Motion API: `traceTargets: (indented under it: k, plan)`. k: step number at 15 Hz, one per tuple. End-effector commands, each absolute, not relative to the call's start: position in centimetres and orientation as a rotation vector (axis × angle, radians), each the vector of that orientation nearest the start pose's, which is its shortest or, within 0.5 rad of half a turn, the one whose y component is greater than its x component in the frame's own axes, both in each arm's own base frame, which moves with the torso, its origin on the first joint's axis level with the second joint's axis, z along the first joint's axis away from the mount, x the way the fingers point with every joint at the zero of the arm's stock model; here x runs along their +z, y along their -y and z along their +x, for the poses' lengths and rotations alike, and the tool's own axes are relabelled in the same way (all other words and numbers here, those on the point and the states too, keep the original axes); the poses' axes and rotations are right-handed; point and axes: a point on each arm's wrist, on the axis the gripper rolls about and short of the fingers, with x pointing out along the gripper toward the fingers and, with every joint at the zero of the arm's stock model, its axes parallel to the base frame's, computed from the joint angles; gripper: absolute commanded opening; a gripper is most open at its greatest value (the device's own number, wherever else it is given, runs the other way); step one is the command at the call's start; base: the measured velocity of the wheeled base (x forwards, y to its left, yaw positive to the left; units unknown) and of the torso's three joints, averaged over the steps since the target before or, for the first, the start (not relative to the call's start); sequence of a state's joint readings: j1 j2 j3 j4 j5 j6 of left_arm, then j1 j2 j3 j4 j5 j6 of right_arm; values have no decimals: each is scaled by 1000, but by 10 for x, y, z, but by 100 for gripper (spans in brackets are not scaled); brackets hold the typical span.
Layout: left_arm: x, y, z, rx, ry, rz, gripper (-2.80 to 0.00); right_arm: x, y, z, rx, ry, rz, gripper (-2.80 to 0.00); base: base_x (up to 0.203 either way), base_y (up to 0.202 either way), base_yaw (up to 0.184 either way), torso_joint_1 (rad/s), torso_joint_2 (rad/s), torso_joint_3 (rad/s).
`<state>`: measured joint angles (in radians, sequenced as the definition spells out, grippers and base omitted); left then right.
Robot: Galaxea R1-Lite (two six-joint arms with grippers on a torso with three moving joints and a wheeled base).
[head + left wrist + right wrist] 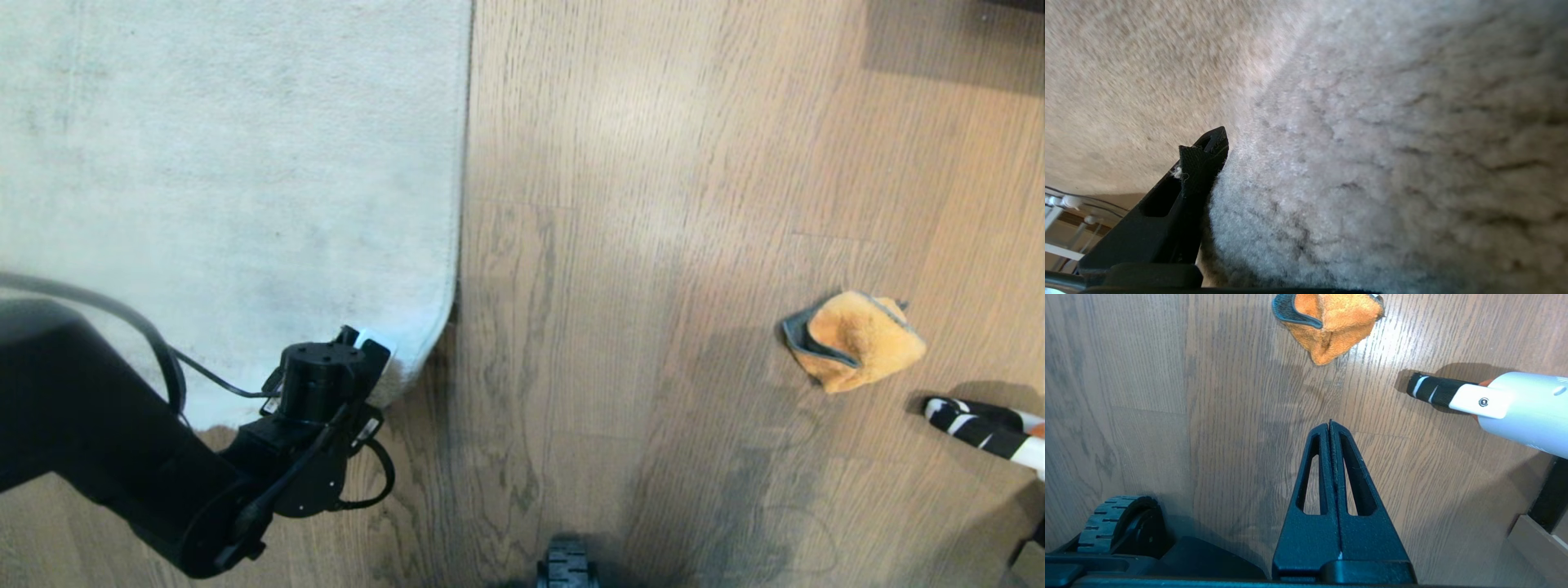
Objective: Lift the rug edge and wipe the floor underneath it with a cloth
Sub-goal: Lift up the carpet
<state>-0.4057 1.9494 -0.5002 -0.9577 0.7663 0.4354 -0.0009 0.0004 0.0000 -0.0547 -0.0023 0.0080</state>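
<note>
Straddling the rug edge (424, 351), left pincer (371, 347) spread (right pincer (1329, 428) pressed together), cloth (857, 339) well apart.

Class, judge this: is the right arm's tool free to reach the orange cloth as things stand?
Probably yes: the right tool is shut and empty, with bare floor between it and the cloth.

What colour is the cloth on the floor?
Orange with grey trim; the cloth shows best in the right wrist view.
</note>
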Motion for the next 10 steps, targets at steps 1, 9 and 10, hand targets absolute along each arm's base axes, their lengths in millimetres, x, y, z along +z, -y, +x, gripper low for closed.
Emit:
traceTargets:
  k: [1, 9, 10]
  plan:
    - [65, 96, 282, 288, -468, 712, 0, 81, 0, -23, -3, 54, 8, -280, 0, 0, 0, 0, 0, 0]
    - [89, 98, 282, 279, -355, 651, -280, 81, 0, -23, -1, 54, 8, -280, 0, 0, 0, 0, 0, 0]
    - [94, 98, 278, 276, -340, 642, -280, 81, 0, -23, -3, 54, 8, -280, 0, 0, 0, 0, 0, 0]
